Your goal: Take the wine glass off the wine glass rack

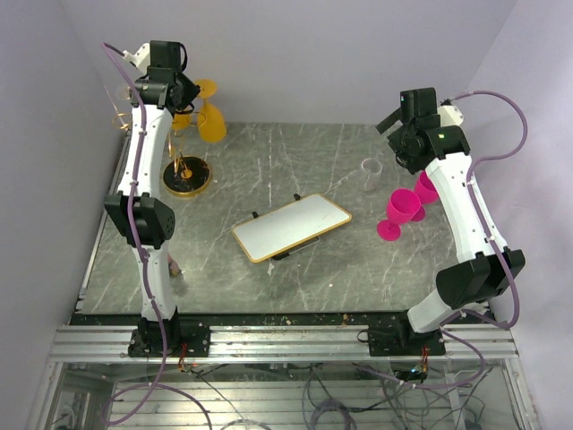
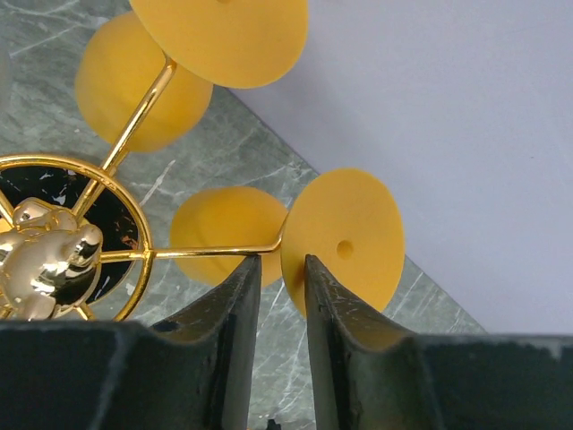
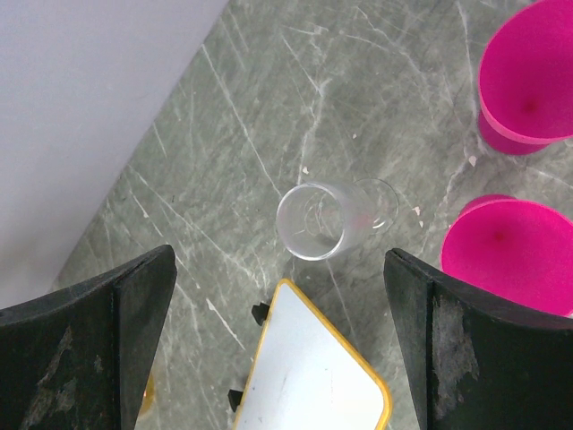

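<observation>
The gold wine glass rack point(image 2: 134, 255) stands at the back left, its dark gold-rimmed base point(image 1: 186, 176) on the marble. Yellow wine glasses hang from its arms. My left gripper point(image 2: 282, 273) is high beside the rack point(image 1: 191, 97). Its jaws stand a narrow gap apart, just under one arm's hook. The left rim of one yellow wine glass's round foot point(image 2: 349, 224) shows in that gap, and its bowl point(image 2: 224, 224) lies behind. I see nothing clamped. My right gripper point(image 3: 279, 260) is wide open and empty, raised at the back right point(image 1: 394, 125).
A white tray with a yellow rim point(image 1: 291, 226) lies mid-table. A clear glass point(image 1: 372, 170) and two pink wine glasses point(image 1: 401, 210) stand under the right gripper. The white back wall is close behind the rack.
</observation>
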`<state>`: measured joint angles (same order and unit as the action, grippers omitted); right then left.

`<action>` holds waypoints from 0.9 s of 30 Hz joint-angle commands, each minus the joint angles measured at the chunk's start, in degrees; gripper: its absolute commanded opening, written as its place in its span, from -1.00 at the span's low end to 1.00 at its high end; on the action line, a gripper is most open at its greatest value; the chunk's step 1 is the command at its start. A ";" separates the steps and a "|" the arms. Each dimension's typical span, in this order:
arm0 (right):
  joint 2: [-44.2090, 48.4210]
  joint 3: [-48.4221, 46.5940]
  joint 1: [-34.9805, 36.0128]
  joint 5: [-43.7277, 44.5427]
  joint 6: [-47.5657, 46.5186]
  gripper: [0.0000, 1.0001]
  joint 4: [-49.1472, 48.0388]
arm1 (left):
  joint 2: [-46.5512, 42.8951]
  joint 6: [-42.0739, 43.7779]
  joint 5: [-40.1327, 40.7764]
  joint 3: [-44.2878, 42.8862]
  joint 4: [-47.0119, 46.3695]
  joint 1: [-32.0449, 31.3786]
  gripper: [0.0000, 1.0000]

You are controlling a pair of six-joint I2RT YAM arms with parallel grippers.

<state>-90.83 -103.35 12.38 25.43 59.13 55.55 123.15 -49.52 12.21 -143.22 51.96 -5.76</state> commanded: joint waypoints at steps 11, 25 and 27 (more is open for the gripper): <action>1.88 0.33 -0.03 1.90 -0.62 0.99 -0.79 | -1.22 -1.01 0.29 0.44 -2.83 1.49 -0.86; 2.37 1.38 -0.01 1.36 -0.51 0.99 -1.44 | -12.33 -7.25 -8.50 14.93 -13.88 4.87 -0.86; 2.40 1.64 0.01 1.09 -0.56 0.99 -1.58 | -12.93 -8.06 -10.65 15.55 -14.47 4.88 -0.86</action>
<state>-90.00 -102.54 12.38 25.50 59.05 54.98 113.32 -55.29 6.33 -128.81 42.24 -1.65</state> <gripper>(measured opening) 0.994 0.097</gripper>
